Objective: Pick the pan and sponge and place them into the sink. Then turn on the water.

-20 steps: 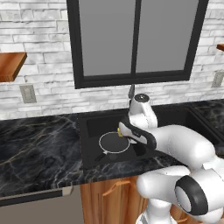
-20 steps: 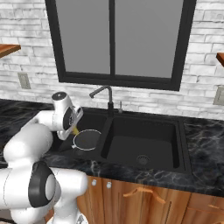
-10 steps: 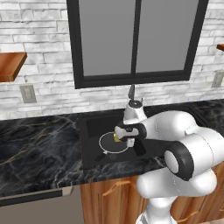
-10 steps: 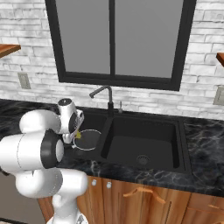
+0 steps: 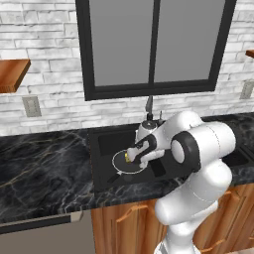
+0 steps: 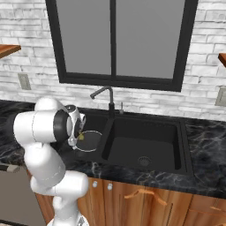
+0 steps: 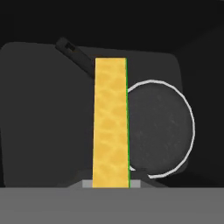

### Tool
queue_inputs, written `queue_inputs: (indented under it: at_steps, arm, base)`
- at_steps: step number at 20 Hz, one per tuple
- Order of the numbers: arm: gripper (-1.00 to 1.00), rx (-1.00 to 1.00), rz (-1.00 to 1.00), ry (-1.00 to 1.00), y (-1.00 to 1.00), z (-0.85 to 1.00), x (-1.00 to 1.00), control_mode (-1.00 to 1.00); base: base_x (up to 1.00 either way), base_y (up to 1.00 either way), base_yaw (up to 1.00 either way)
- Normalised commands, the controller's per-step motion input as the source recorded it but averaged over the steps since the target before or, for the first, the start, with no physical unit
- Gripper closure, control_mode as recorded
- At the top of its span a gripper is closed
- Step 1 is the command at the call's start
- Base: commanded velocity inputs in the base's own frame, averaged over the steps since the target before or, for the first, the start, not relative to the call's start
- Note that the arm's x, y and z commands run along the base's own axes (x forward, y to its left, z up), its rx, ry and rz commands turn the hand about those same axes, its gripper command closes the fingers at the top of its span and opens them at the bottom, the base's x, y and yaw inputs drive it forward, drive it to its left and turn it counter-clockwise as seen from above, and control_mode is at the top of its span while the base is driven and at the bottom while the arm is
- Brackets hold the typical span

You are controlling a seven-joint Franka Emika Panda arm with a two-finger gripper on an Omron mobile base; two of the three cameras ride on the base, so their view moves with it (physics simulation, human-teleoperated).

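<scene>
A: From the left base view, we had the gripper [image 5: 130,157] low over the left basin of the sink [image 5: 106,171], and the sponge [image 5: 127,158] showed as a yellow speck at its tip, right above the pan [image 5: 130,162]. The pan already lay flat in that basin, its short handle pointing toward the front.

B: We read that pan as stiff and the heavier of the 2 things, best taken by its handle or rim. But it looked to us as if it needed no more handling.

A: In the right base view, the arm hid most of the hand, yet we caught the sponge [image 6: 80,137] beside the wrist, over the pan [image 6: 89,140]. The faucet [image 6: 107,99] stood behind the divider, well apart from the hand.

B: We judged that faucet slim and hard, likely smooth under the fingers.

A: In the hand view, the sponge [image 7: 111,122] stood tall between the 2 finger tips, clamped at its lower end, so we had the jaws closed on it. Below it sat the pan [image 7: 159,133], off to one side, with the sink [image 7: 43,113] floor dark all round.

B: We took the sponge for light and soft. It should squash a little under a pinch across its thin sides, and would land harmlessly if dropped.
</scene>
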Motion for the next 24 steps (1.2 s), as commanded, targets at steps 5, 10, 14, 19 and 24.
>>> queue_inputs:
  at_steps: [5,10,14,19,24]
  arm:
    - [1.0,0.0,0.02,0.0,0.05,-0.3,0.51,-1.0]
    - [1.0,0.0,0.01,0.0,0.02,-0.37,0.49,-1.0]
    - [1.0,0.0,0.01,0.0,0.04,-0.41,0.38,-1.0]
    - [1.0,0.0,0.01,0.0,0.0,-0.37,0.3,-1.0]
    - [1.0,0.0,0.0,0.0,0.02,-0.21,0.24,-1.0]
  base:
    - [0.0,0.0,0.0]
    - [0.0,0.0,0.0]
    - [0.0,0.0,0.0]
    - [0.0,0.0,0.0]
    - [0.0,0.0,0.0]
